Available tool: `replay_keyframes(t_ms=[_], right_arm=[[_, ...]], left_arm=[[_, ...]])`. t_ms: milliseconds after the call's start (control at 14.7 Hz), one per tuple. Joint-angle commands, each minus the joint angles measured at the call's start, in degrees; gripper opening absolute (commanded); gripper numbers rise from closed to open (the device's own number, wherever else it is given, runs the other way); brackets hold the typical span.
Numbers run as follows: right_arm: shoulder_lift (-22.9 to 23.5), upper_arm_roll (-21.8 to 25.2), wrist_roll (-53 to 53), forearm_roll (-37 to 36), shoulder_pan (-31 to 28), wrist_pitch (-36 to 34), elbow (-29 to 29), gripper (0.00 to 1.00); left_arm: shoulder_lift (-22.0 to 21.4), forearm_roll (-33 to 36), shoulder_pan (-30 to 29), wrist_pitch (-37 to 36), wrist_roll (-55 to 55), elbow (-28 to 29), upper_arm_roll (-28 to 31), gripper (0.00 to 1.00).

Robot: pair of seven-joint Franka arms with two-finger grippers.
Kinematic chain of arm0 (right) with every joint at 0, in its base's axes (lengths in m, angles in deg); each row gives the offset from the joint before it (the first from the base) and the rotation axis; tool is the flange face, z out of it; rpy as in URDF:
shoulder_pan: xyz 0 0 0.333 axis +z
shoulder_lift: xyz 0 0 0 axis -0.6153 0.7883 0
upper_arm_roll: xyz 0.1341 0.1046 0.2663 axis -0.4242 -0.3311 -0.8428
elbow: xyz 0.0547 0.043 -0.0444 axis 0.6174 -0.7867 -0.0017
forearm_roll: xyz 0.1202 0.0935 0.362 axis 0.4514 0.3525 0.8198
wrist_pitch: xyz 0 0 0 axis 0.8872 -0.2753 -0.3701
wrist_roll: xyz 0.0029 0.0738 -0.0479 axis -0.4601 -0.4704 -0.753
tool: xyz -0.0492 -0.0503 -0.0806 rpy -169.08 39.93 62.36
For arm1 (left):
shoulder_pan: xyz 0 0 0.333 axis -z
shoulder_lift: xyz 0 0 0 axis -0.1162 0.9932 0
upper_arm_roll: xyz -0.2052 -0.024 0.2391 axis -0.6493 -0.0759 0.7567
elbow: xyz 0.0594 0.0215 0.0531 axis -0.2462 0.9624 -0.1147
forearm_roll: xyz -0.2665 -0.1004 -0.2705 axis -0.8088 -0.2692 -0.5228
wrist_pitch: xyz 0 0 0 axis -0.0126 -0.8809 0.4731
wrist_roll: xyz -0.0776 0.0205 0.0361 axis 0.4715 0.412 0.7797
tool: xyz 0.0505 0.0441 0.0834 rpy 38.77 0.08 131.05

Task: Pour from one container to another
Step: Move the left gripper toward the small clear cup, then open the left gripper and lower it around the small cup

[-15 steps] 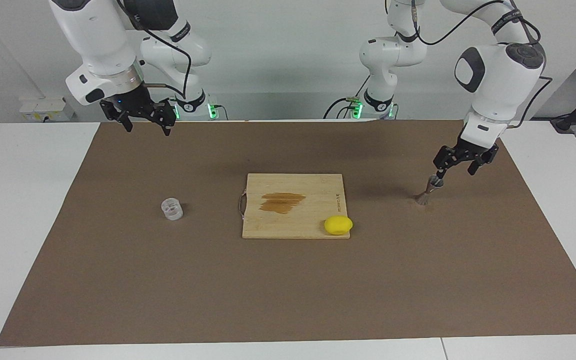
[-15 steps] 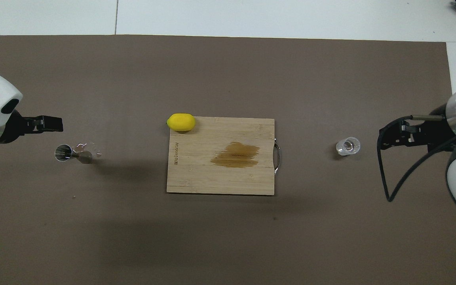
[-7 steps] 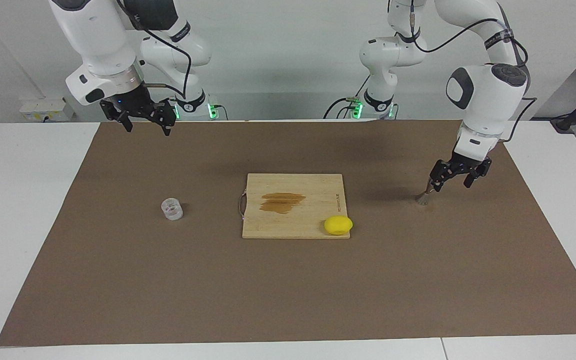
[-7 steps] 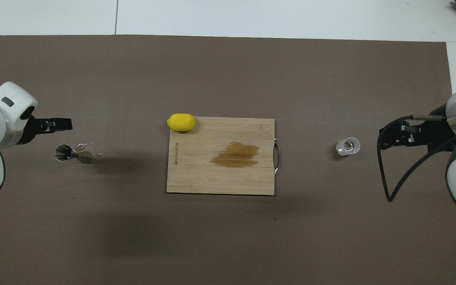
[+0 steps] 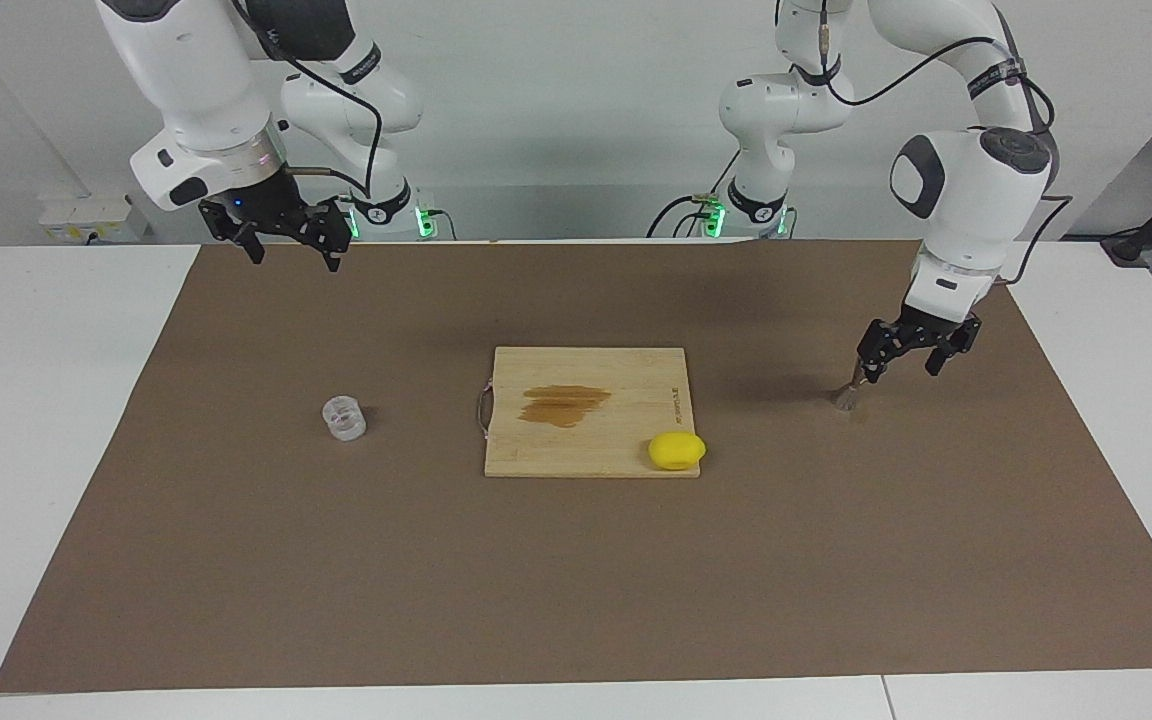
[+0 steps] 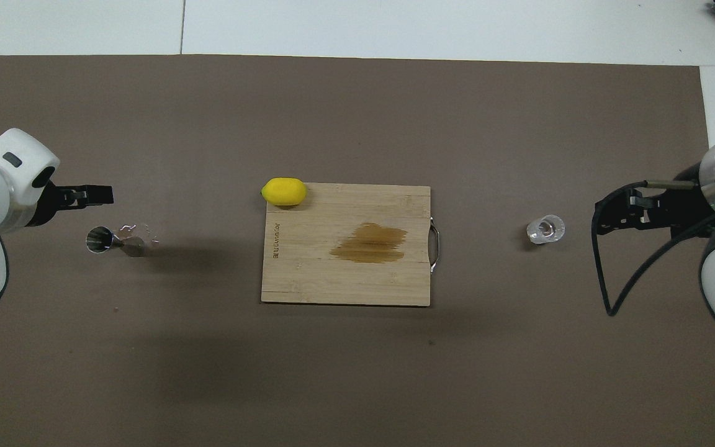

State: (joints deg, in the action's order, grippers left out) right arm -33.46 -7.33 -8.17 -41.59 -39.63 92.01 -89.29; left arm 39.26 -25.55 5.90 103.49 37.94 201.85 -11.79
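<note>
A brown mat covers most of the white desk, leaving bare white strips along the desk's edges at both arms' ends and along the edge farthest from the robots. A bamboo cutting board lies flat near the middle of the mat, with a thin metal handle on its side toward the right arm's end. A brown stain marks the board's top. A yellow lemon rests on the board's corner farthest from the robots, toward the left arm's end, slightly overhanging the edge.
</note>
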Motion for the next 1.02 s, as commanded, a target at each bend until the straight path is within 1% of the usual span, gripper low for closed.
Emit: replay_keyframes(t_ms=[0,68,136,205,341,614,750,955], right_arm=[[-0.68,-0.14,-0.12,0.34,-0.46,-0.20,-0.62,1.00],[-0.68,-0.14,-0.04,0.34,-0.54,-0.20,-0.62,1.00],[-0.68,-0.14,-0.03,0.34,-0.54,-0.20,-0.62,1.00],[-0.68,-0.14,-0.03,0.34,-0.54,-0.20,-0.62,1.00],[-0.68,-0.14,-0.03,0.34,-0.46,-0.46,-0.62,1.00],[-0.86,-0.14,-0.21,0.34,-0.54,-0.03,-0.53,1.00],[-0.77,-0.14,-0.21,0.34,-0.46,0.67,-0.53,1.00],[-0.77,-0.14,-0.21,0.26,-0.37,1.03,-0.53,1.00]], left_arm=[[-1.25,0.98,0.94,-9.49,0.04,-1.72,0.29,1.00],[-1.07,0.80,1.21,-14.77,-0.31,-3.91,0.29,1.00],[-0.55,0.37,1.21,-15.34,-0.32,-5.41,0.29,1.00],[-0.37,0.36,1.21,-15.26,-0.75,-5.69,0.29,1.00],[-0.37,0.28,2.17,-15.35,-0.58,-5.52,0.20,1.00],[-0.54,-0.51,2.27,-15.35,0.21,-5.25,0.20,1.00],[-0.55,-5.50,1.48,-15.17,4.40,-5.25,0.37,1.00],[-0.72,-13.15,-2.30,-15.26,13.80,-4.90,0.55,1.00]])
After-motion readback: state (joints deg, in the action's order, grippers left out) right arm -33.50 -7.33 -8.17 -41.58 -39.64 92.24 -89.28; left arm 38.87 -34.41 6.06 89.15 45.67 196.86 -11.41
